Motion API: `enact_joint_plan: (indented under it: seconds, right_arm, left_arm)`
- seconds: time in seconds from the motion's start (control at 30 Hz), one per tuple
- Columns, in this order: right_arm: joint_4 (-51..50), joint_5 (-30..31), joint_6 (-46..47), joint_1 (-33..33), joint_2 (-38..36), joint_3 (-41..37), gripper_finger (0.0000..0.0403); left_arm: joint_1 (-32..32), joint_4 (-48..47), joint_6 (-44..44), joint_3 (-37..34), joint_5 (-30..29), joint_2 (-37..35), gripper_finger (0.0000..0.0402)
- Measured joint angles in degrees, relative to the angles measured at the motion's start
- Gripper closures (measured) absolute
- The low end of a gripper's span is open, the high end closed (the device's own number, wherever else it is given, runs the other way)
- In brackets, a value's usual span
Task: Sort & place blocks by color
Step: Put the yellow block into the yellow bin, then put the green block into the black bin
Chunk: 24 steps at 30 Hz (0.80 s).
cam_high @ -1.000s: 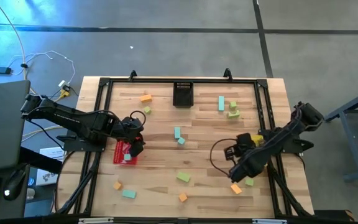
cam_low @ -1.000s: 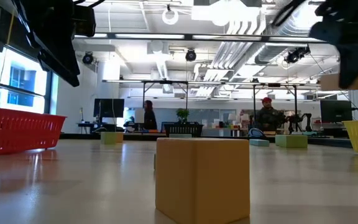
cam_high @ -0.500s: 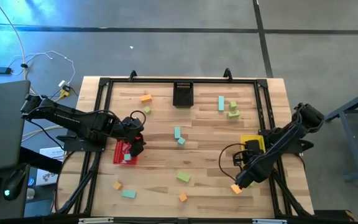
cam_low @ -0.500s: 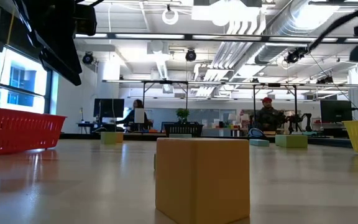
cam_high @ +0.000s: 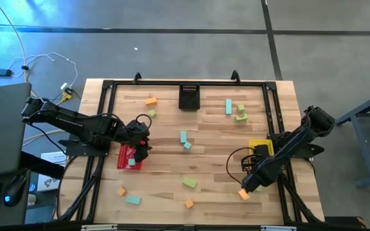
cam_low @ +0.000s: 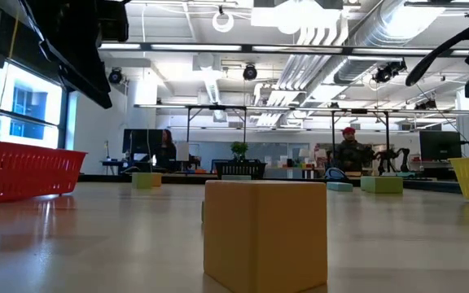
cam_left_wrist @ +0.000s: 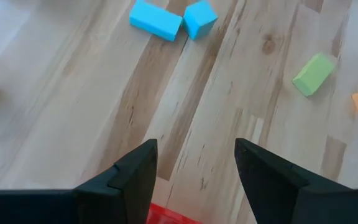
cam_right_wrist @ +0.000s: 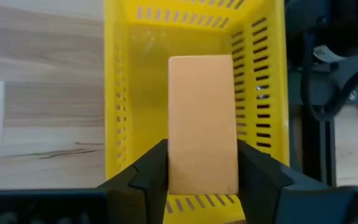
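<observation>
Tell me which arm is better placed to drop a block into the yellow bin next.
The right. Its gripper already holds an orange block beside the yellow bin. The left gripper is open and empty at the red bin.

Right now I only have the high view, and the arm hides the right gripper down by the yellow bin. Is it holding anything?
Observer: Yes. The right wrist view shows the right gripper shut on an orange block, a short bar held between its fingers.
Operator: How does the bin sit from there?
Observer: The yellow bin lies straight ahead beyond the block, and no blocks show in the part I can see.
Operator: And the left one, over the red bin?
Observer: The left gripper is open and empty, with the red bin edge just below its fingers.
</observation>
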Motion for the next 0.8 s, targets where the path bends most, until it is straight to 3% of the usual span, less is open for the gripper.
enact_joint_plan:
  seconds: [0.33, 0.8]
  right_arm:
    - [-0.2, 0.9, 0.0, 0.1, 0.0, 0.0, 0.0237]
    - [-8.3, 15.1, -0.7, 0.1, 0.0, 8.4, 0.0236]
  left_arm:
    - [2.3, 0.4, 2.2, 0.0, -7.4, 0.0, 0.0202]
    - [17.3, 0.3, 6.0, 0.0, -7.9, 0.7, 0.0202]
